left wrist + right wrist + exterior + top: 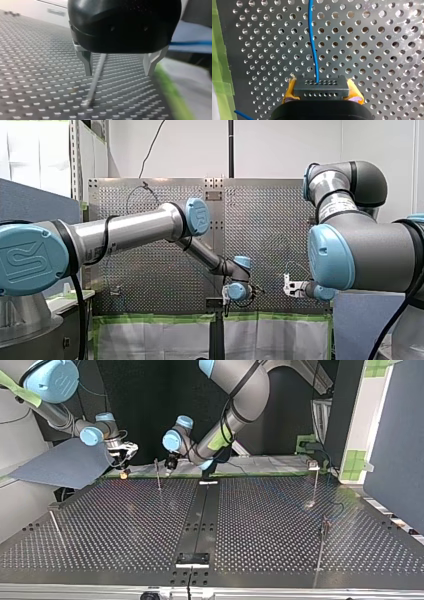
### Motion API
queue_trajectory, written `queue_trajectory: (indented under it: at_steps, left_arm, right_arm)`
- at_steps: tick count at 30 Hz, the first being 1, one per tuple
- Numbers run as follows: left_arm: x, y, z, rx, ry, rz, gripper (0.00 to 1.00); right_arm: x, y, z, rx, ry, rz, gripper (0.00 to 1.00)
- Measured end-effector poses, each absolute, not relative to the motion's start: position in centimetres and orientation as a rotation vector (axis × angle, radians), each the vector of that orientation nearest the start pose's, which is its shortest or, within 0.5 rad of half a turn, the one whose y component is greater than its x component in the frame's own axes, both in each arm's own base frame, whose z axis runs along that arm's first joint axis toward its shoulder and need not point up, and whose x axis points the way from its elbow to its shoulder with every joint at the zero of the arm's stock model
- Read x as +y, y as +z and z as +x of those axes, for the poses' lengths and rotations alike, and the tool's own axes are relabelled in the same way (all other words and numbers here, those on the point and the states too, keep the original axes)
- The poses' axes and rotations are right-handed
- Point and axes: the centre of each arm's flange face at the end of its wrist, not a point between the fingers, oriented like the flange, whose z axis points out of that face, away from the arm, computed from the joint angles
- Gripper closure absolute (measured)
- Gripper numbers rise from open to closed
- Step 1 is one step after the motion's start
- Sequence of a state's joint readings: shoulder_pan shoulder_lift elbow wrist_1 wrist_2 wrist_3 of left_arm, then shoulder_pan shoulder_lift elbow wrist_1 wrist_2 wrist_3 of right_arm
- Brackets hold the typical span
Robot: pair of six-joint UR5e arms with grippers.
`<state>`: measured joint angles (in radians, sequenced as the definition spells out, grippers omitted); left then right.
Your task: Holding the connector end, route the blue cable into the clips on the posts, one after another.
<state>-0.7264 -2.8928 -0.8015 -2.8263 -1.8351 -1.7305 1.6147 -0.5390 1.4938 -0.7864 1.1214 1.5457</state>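
1. Bench (280, 525): a perforated plate divided by a dark central rail (200, 510). In the top view, its far edge beneath the arms is lined with green tape (219, 50).
2. Right pincer (123, 470): held at that far edge, at the top view's left. Its yellow pads (288, 91) are closed on the dark connector (320, 85), which is clamped from both sides.
3. Blue cable (313, 45): seen leaving the connector's face and running ahead of the right pincer over the perforations, with a slight bend. A second short stretch is seen beside the pincer, near the tape.
4. Left pincer (118, 73): its metal fingers (87, 63) are spread wide and nothing is gripped. It is held low over the bench near the same far edge, beside the rail.
5. Post (96, 77): a thin upright rod, seen between the left pincer's fingers and close to one of them. Whether it stands within the gap or beyond it cannot be told. In the top view it is placed between the two pincers.
6. Further posts (316, 482) (321, 547) (56, 527): set well apart near the bench's sides, with broad perforated surface left open between them.
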Motion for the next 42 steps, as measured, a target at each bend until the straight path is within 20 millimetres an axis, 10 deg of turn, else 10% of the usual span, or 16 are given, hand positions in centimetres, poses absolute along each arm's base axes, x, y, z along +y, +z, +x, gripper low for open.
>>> queue_trajectory:
  at_steps: [14, 42]
  left_arm:
    - [-61.1, -9.6, 48.9, 1.872, -0.362, 0.427, 0.0]
    - [-63.7, -4.1, 46.0, 1.731, -0.468, 0.395, 0.0]
  right_arm:
    - [-65.3, -5.4, 21.0, -1.062, 1.501, 1.696, 1.0]
    - [-65.2, -5.4, 21.3, -1.068, 1.508, 1.697, 1.0]
